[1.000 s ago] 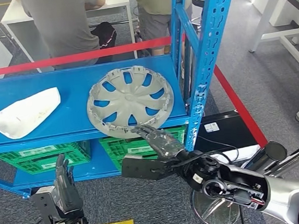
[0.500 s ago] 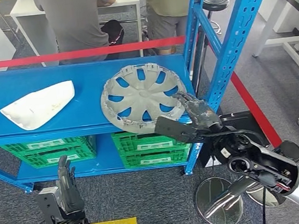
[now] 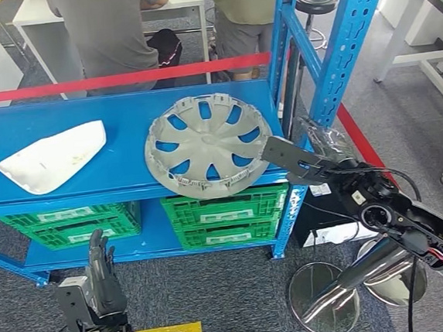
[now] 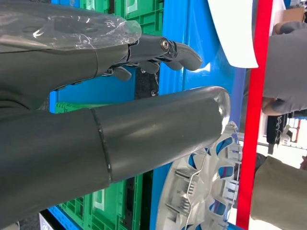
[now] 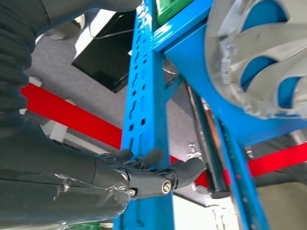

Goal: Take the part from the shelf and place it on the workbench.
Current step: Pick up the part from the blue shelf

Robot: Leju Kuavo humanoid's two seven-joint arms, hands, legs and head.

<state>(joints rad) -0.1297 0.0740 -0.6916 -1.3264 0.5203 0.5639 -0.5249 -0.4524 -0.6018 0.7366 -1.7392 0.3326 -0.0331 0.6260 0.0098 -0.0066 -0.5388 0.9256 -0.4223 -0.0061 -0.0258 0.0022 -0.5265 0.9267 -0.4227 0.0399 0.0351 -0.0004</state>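
A silver hubcap [image 3: 209, 144] lies flat on the blue shelf [image 3: 120, 171], its front rim over the shelf's front edge. It is also seen from the side in the right wrist view as hubcap [image 5: 260, 57] and in the left wrist view as hubcap [image 4: 203, 191]. My right hand [image 3: 303, 157] is stretched out flat and holds nothing, just right of the hubcap's rim, by the blue upright post [image 3: 338, 55]. Its fingers [image 5: 163, 175] lie in front of that post [image 5: 145, 96]. My left hand [image 3: 103, 281] hangs low in front of the shelf, fingers [image 4: 173, 48] apart and holding nothing.
A white curved part [image 3: 51, 157] lies at the shelf's left. Green crates [image 3: 223, 216] fill the lower shelf. Two people [image 3: 108, 28] stand behind a red bar [image 3: 118, 80]. Stool bases [image 3: 325, 304] stand on the floor at right, with a black box [image 3: 323, 215] beside the post.
My right hand has moved from the hubcap's front rim at the shelf's front edge and swung right to the hubcap's right rim by the post. The view shifted a little. The left hand stayed low.
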